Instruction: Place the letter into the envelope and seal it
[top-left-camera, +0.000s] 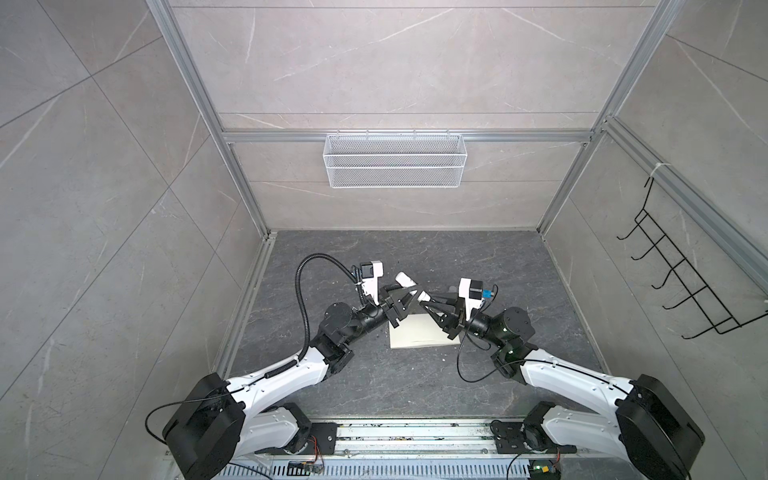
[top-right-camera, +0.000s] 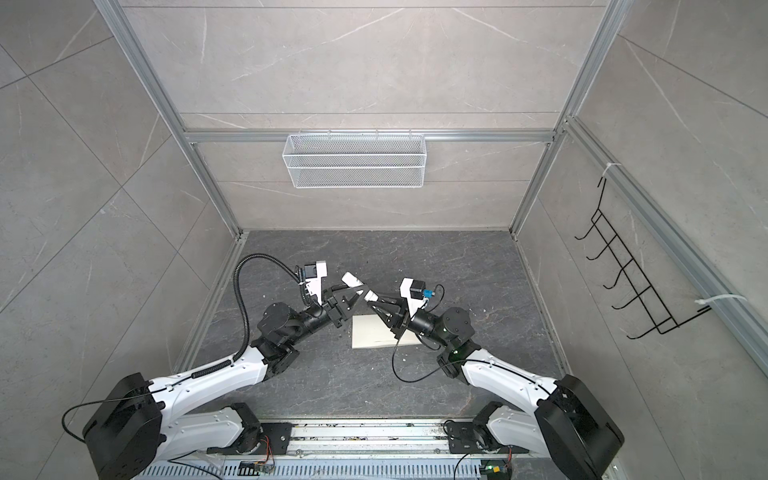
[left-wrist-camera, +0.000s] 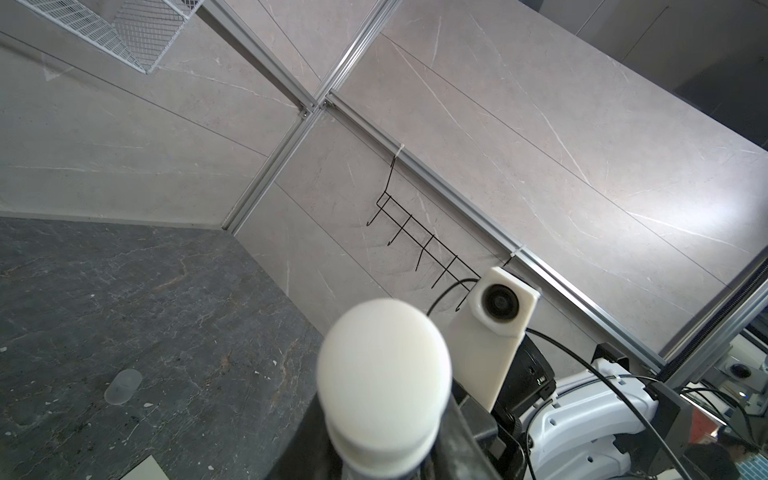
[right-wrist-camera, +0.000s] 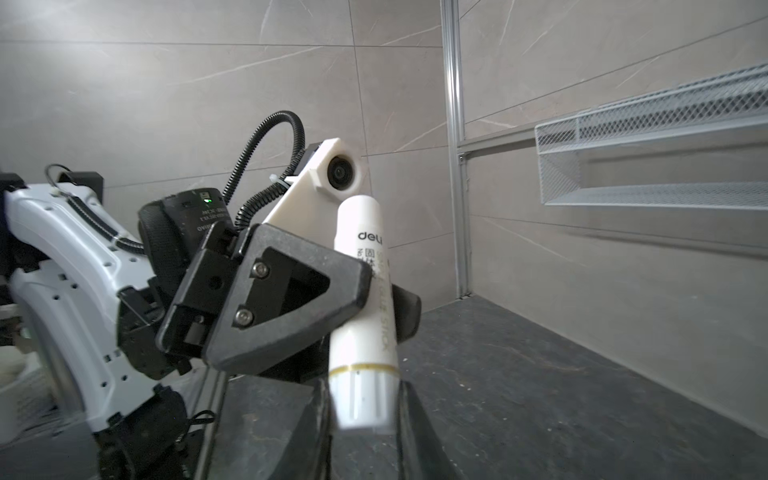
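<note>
The envelope lies flat near the middle of the tabletop, just in front of the two wrists. Its long axis runs roughly from 9 o'clock to 3 o'clock, with the near edge slightly skewed. Its far right corner is hidden under the right arm, so which way the flap points cannot be told. Above its far edge, toward 12 o'clock, a white glue stick is held clear of the surface between both arms, with its axis slanting from about 10 o'clock down to 4 o'clock in both top views. The left gripper is clenched around the stick's printed barrel, one black finger on each side. The right gripper grasps the end below the thin gold ring, its fingers pressed against both sides in the right wrist view. The tabletop is dark grey veined stone with a few pale flecks. The walls are pale grey-beige tile set in an aluminium frame. A white mesh basket hangs on the back wall at 12 o'clock, and a black wire hook rack hangs on the side wall at 3 o'clock. The envelope is plain cream-white and smooth, with a faint fold line close along its near edge.
</note>
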